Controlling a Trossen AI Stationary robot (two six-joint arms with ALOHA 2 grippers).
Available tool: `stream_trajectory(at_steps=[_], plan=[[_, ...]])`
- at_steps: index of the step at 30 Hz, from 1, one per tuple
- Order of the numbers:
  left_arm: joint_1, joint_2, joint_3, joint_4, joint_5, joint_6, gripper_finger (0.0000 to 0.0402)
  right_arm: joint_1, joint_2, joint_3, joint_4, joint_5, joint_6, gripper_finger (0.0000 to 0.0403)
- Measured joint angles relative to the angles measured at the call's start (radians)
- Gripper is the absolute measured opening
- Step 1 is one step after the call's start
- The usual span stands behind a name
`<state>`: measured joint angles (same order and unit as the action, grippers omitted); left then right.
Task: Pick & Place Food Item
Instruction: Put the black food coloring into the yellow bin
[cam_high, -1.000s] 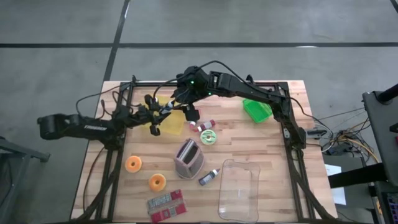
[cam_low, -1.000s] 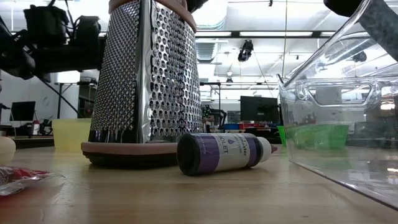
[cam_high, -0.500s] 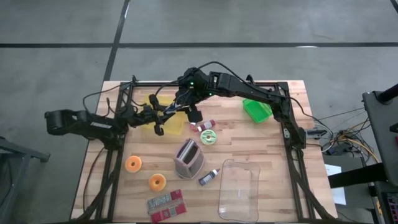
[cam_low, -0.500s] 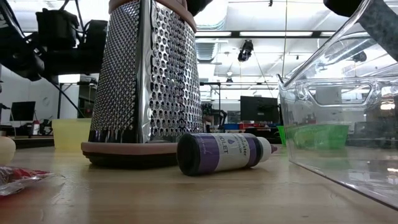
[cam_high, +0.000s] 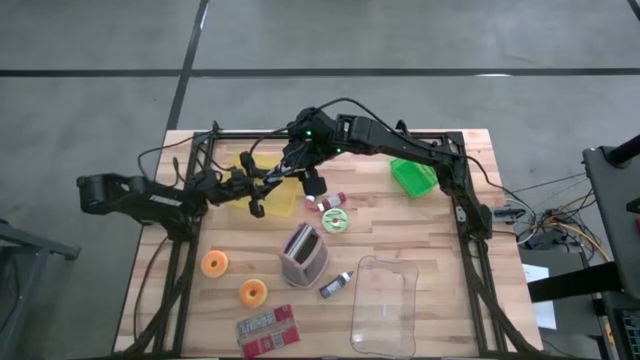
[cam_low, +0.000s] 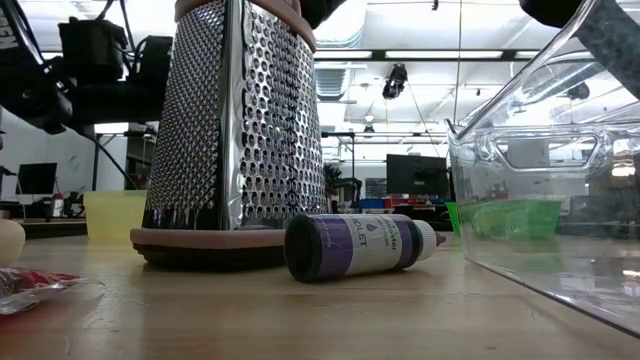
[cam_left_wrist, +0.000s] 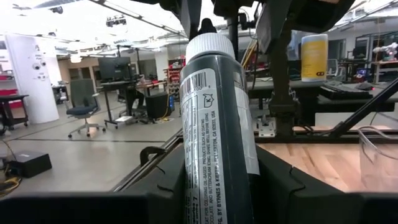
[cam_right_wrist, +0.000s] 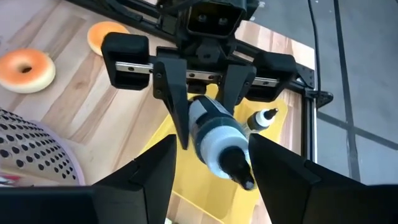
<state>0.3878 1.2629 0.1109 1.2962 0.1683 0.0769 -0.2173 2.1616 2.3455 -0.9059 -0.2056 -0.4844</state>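
Over the yellow tray (cam_high: 282, 200) at the back of the table (cam_high: 440, 240), the left gripper (cam_high: 262, 183) held a dark bottle (cam_left_wrist: 217, 130) with a white cap, its fingers (cam_right_wrist: 176, 106) clamped on the bottle's sides, as the right wrist view showed plainly! The bottle (cam_right_wrist: 214, 137) pointed its black nozzle toward the right gripper (cam_high: 300, 172), which met it nose to nose above the tray, its fingers (cam_right_wrist: 149, 171) spread on either side of the cap with gaps showing, not yet in contact. A small white-capped bottle (cam_right_wrist: 262, 119) lay in the yellow tray (cam_right_wrist: 205, 205) below. Nearer the front stood a box grater (cam_high: 303, 254), with a purple dropper bottle (cam_high: 337, 285) lying just beside it and a clear plastic container (cam_high: 385, 300) to the right. 2 orange doughnuts (cam_high: 215, 264) sat on the left side, a red packet (cam_high: 267, 328) at the front edge, and a green container (cam_high: 413, 177) at the back right.
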Motion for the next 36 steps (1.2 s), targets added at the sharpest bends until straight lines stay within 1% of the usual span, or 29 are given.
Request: stream_trajectory(at_steps=[4,12,21,24,29,36], plan=[[-0.001,0.033,-0.001,0.052,0.000,-0.012,0.0124,0.000,0.000,-0.009,0.003,0.003,-0.013,0.0194],[0.000,0.086,-0.002,0.103,-0.001,-0.026,0.0124,-0.004,-0.002,-0.040,0.014,0.008,-0.025,0.0194],[0.000,0.100,0.005,0.102,-0.003,-0.030,0.0124,-0.017,-0.005,-0.076,0.043,0.007,-0.030,0.0192],[-0.001,0.095,0.014,0.154,0.016,-0.025,0.0124,-0.018,0.003,-0.081,0.043,0.006,-0.040,0.0187],[-0.001,0.097,0.011,0.140,0.035,-0.023,0.0124,-0.021,0.003,-0.081,0.049,0.003,-0.045,0.0183],[0.000,0.110,0.010,0.122,0.031,-0.023,0.0124,-0.023,0.001,-0.079,0.047,-0.005,-0.047,0.0182]])
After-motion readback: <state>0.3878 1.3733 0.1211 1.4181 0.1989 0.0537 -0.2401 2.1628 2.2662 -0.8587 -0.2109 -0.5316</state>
